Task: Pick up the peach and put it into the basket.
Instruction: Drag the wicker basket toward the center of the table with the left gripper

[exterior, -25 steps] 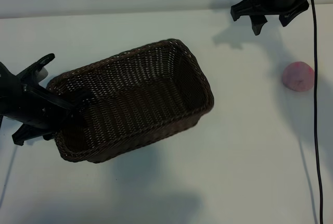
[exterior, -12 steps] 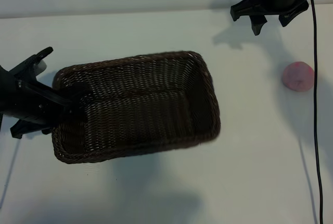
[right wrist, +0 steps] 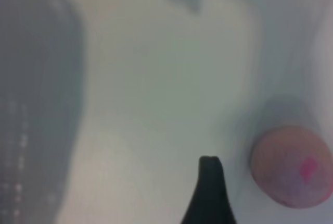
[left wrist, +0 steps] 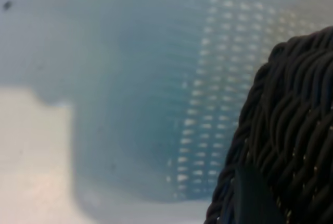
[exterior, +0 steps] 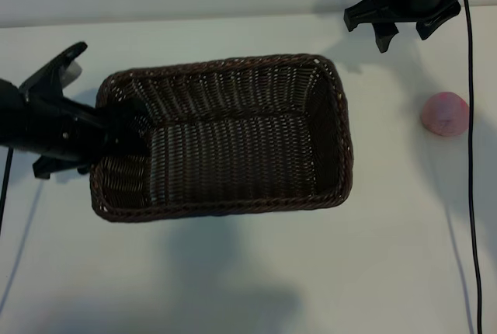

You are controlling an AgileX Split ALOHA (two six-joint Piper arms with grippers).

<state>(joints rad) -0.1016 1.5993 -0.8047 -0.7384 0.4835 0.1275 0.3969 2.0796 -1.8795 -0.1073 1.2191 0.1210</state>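
The peach (exterior: 446, 113) lies on the white surface (exterior: 256, 272) at the right side of the exterior view, just below the right claw (exterior: 402, 35) and a little to its right, not touching it. That claw hangs near the far edge of the surface, pointing steeply down, its two dark fingers spread wide with nothing between them. In the right wrist view the peach (right wrist: 291, 165) sits just beside one dark fingertip (right wrist: 209, 168), with a strip of bare surface between them.

The basket (exterior: 326, 194) fills the middle of the exterior view, its long sides running left to right and its open top facing up. The left claw (exterior: 116, 136) is clamped partway closed on the short wall at the basket's left end, one finger reaching inside. The left wrist view shows the braided rim (left wrist: 291, 104) close up, above its shadow on the surface.

A band of bare surface separates the basket's right end from the peach. A black cable (exterior: 470, 155) hangs down just to the right of the peach. Wide open surface lies in front of the basket.
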